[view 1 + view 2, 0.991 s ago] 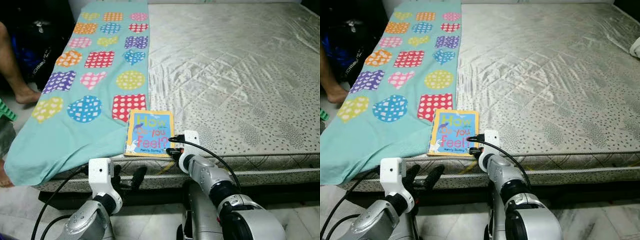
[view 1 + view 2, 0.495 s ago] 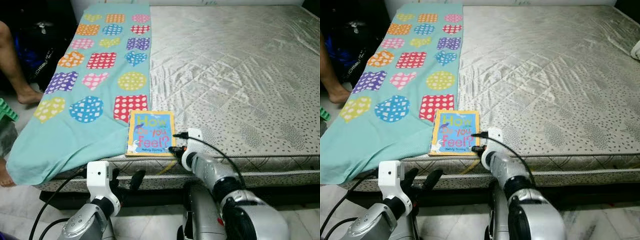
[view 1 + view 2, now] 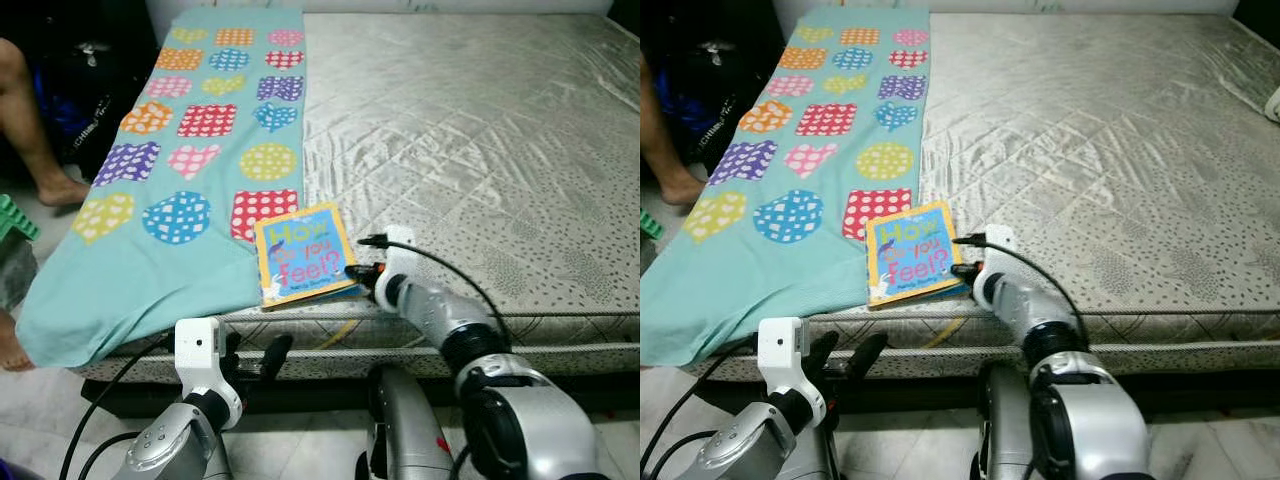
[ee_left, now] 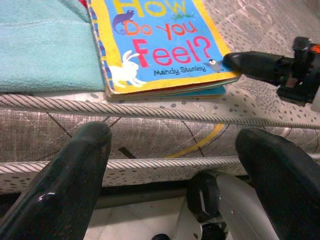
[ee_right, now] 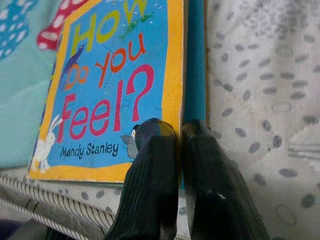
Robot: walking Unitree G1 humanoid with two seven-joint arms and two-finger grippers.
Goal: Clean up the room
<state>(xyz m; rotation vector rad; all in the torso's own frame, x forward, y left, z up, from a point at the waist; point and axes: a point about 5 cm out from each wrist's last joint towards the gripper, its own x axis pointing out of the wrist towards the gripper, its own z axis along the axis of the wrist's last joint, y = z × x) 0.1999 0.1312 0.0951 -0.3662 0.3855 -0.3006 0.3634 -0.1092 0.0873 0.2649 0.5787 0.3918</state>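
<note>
A children's board book (image 3: 298, 252), yellow-edged with a blue cover reading "How Do You Feel?", lies near the front edge of the bed, partly on the teal blanket (image 3: 190, 170). My right gripper (image 3: 362, 272) is shut on the book's near right corner. In the right wrist view one finger (image 5: 150, 165) rests on the cover and the other sits against the book's edge. The book is skewed, with that corner slightly raised off the mattress (image 3: 480, 130). My left gripper (image 3: 250, 352) hangs open below the mattress edge, fingers (image 4: 75, 165) wide apart, holding nothing.
The teal blanket with coloured dotted patches runs along the bed's left side and hangs over the front corner. A person's bare leg (image 3: 30, 130) stands on the floor at the left, beside dark bags (image 3: 90, 80). A green object (image 3: 12, 215) sits at the left edge.
The right gripper has moved further onto the bed with the book's corner in it. The book has turned askew and shifted back from the edge. The left arm has barely moved.
</note>
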